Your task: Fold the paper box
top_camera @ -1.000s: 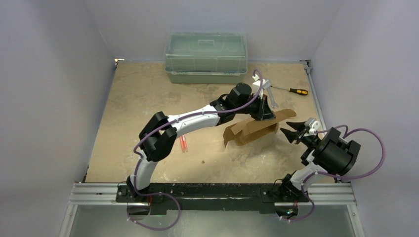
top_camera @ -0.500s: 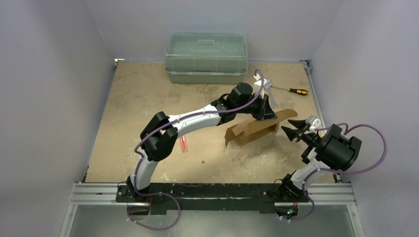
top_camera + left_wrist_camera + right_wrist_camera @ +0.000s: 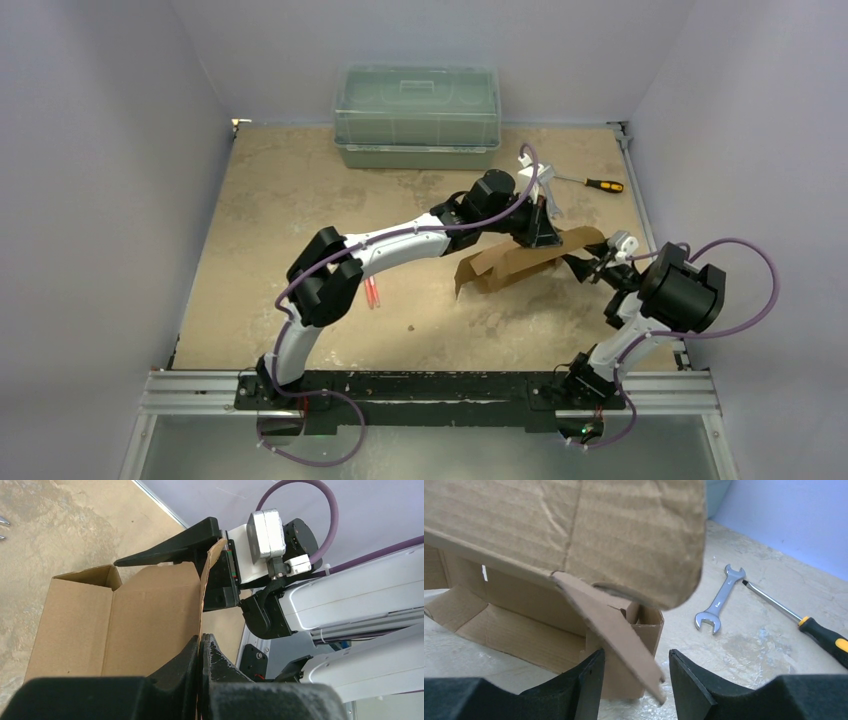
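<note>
While your left arm stretches long and low toward the paper box (image 3: pixel 512 262), its left gripper (image 3: pixel 200 647) points nearly level at the box's top edge, fingers pressed together on a thin cardboard panel. You'll see the box lying on its side on the table (image 3: pixel 290 210), open-ended, its flaps loose. At the box's right end, your right arm is bent up at the elbow, and the right gripper (image 3: pixel 634 662) faces the opening, fingers apart, a slanting flap between them. Behind the box lie a wrench (image 3: pixel 716 600) and a screwdriver (image 3: pixel 809 625).
</note>
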You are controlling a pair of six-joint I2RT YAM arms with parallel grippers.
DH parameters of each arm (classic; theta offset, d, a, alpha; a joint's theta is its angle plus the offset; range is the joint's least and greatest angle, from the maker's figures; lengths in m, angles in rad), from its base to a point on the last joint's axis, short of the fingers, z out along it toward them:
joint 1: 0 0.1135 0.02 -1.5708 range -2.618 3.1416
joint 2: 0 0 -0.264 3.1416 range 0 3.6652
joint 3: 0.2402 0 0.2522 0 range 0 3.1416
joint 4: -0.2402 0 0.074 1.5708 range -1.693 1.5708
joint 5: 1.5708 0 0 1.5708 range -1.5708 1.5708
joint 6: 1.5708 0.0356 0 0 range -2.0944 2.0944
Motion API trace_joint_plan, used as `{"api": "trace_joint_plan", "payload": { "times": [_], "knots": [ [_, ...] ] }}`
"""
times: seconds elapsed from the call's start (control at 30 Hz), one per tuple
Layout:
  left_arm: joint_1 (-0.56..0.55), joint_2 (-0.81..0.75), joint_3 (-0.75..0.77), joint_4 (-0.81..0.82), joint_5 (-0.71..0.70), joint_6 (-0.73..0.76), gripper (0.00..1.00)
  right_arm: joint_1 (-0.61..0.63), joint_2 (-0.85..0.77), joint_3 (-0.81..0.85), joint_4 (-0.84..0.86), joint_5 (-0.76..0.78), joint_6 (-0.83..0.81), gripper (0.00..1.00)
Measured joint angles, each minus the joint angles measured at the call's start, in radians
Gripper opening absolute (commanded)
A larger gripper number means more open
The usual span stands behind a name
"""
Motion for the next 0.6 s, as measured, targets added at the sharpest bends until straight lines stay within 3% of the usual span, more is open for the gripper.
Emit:
{"api": "trace_joint_plan", "payload": {
  "times": [0.6],
  "knots": [
    [-0.001, 0.000, -0.002, 0.029, 0.061, -0.038, 0.00, 0.037, 0.018, -0.011, 0.000, 0.017, -0.035, 0.52]
  ]
}}
